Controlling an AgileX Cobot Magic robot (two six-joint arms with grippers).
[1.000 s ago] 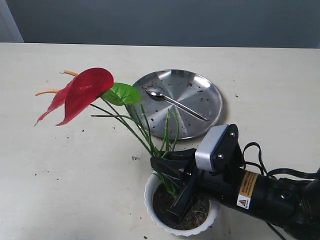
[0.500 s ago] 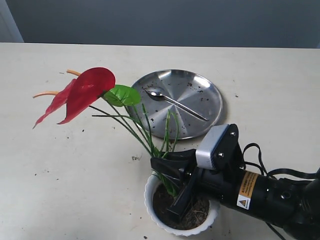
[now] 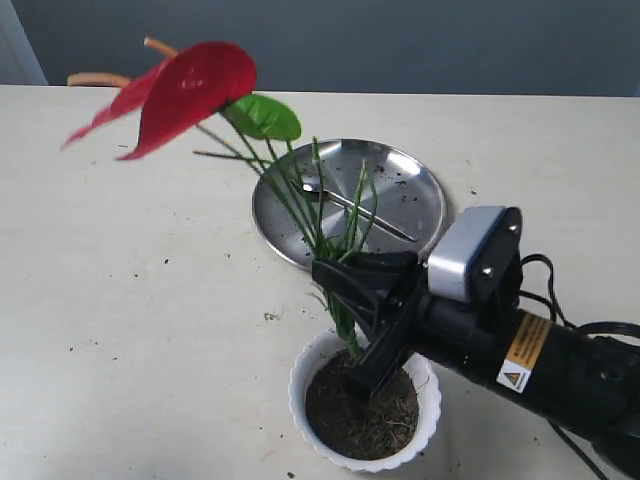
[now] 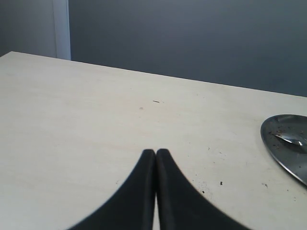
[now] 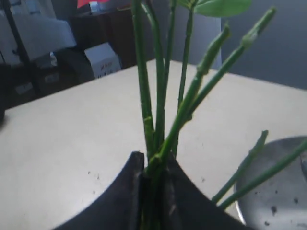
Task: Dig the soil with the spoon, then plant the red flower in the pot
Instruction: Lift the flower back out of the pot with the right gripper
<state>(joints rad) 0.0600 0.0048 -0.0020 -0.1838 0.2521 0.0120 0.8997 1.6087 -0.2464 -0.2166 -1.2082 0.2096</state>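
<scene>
Lifts flower higher, more upright, over pot of soil, with right gripper clamped on stems. Holds left gripper pressed together, empty. Leaves spoon on plate.

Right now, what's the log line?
right gripper shut on red artificial flower; stems over small white fluted pot; left gripper shut, empty; silver spoon on round steel plate

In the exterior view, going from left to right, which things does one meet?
Heads of the red flower → green leaf → right gripper → yellow warning label. The pot and the plate overlap these, so they are left out.
</scene>
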